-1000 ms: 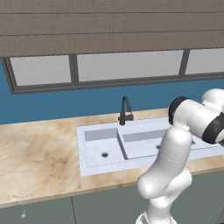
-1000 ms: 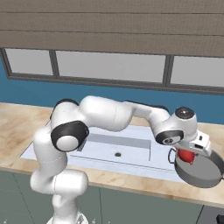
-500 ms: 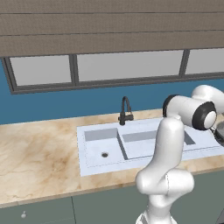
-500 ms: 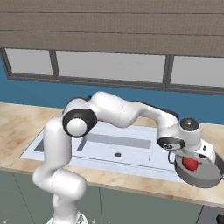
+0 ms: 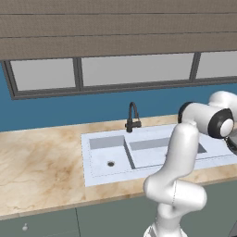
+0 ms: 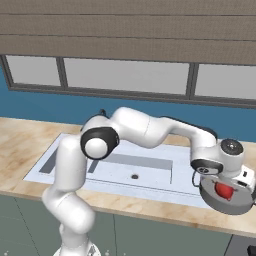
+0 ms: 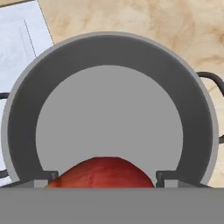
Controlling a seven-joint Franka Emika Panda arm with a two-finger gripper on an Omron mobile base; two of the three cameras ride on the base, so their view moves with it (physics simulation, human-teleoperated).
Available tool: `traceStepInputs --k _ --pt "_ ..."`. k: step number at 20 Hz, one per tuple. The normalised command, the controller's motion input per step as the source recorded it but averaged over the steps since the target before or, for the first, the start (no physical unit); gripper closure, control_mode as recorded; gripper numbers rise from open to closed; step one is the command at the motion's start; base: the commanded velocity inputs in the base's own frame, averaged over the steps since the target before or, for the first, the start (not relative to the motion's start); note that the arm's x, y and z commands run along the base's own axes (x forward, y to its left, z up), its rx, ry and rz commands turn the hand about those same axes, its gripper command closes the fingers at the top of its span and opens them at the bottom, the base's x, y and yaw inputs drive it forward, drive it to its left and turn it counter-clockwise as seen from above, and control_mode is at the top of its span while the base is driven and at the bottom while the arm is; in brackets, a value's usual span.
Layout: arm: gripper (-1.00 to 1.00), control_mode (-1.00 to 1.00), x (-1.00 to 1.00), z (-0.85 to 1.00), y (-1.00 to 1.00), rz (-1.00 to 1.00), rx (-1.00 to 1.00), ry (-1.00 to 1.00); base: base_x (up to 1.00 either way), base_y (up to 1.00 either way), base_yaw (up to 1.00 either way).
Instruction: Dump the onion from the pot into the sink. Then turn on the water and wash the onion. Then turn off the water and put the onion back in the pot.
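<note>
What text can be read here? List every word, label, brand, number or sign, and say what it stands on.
None: no readable word, label, brand, number or sign stands anywhere in these rendered views.
The pot, the onion, the sink, the faucet, the counter and the window blind are all plain.

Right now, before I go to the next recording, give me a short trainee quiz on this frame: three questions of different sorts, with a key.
1. True or false: the onion lies inside the pot.
2. Multiple choice: what stands on either side of the onion in the hand view? A) the tips of the hand; B) the faucet; C) two more onions.
3. Fill in: no water runs from the faucet, and the sink's basins look ____.

Key: 1 true. 2 A, though whether the fingers press the onion cannot be told. 3 empty.
</note>
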Motion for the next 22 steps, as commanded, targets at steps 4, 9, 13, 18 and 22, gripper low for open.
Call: traceStepInputs --k 4,9,13,18,22 --pt "-1.0 -1.0 0.18 0.0 0.0 0.0 0.01 0.0 0.0 0.0 0.0" --pt "-1.0 -1.0 0.35 -0.01 0.0 0.0 0.0 0.01 0.0 0.0 0.0" --pt "-1.0 -1.0 0.2 0.0 0.0 0.0 0.0 0.0 0.0 0.0 0.0" --pt "-1.0 -1.0 -0.29 0.3 0.0 0.0 0.0 0.0 0.0 0.0 0.0" --pt "-1.0 -1.0 -0.53 0.59 0.0 -0.01 0.0 0.0 0.0 0.0 0.0"
